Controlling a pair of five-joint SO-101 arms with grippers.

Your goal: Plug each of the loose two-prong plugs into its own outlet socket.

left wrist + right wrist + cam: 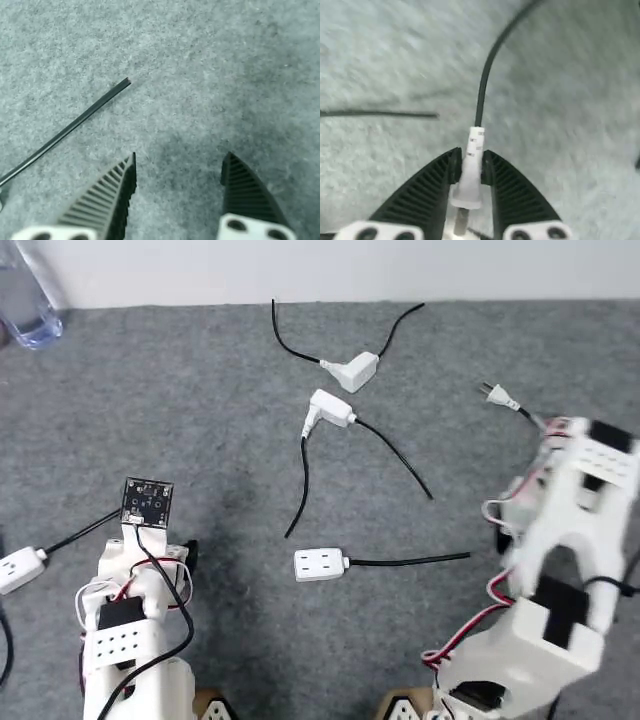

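Observation:
My right gripper (470,152) is shut on a white two-prong plug (469,172), whose black cord leads away past the fingertips. In the high view a white plug (497,394) shows just beyond the right arm (560,530), with its cord running back under the arm's tip. A white outlet strip (320,564) lies mid-table, its cord pointing towards that arm. Two more white outlet blocks (355,370) (332,408) lie farther back with black cords on both sides. Another outlet (20,568) sits at the left edge. My left gripper (181,156) is open above bare carpet, beside a black cord end (125,83).
Grey carpet (200,390) covers the table. A clear plastic bottle (25,300) stands in the far left corner. Black cords trail across the middle and the back. The left arm (135,590) stands at the near left, close to the left-edge outlet's cord.

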